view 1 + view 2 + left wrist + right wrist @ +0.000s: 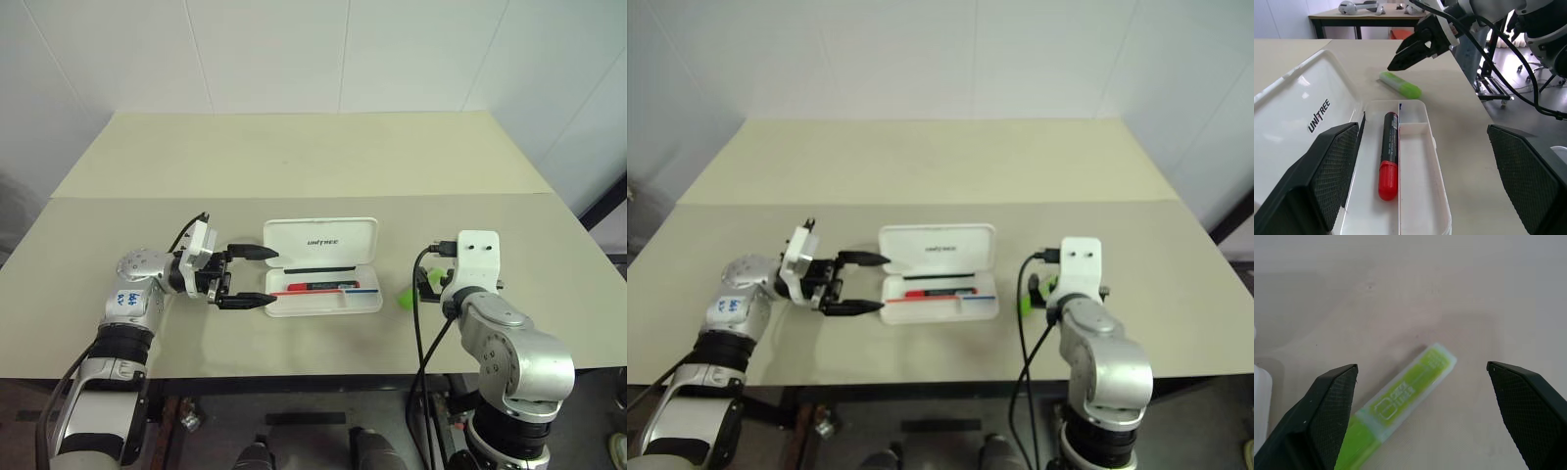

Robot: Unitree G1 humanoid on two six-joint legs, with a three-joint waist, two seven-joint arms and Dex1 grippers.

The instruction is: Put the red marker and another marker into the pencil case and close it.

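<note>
Slim red-capped dark marker [1388,155] lies in the open white plastic pencil case [320,239]. My right gripper [1420,401], spread, hovers over the stubby light-green highlighter [1405,396]; next I descend and pinch. Left gripper [257,276] spread beside the case.

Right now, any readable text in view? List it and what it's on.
"UNITREE": dark letters inside the open lid of the pencil case.
Green highlighter: boxed print on its clear cap, too blurred to read.
Blue handwriting on a sticker on the left arm: illegible.
</note>
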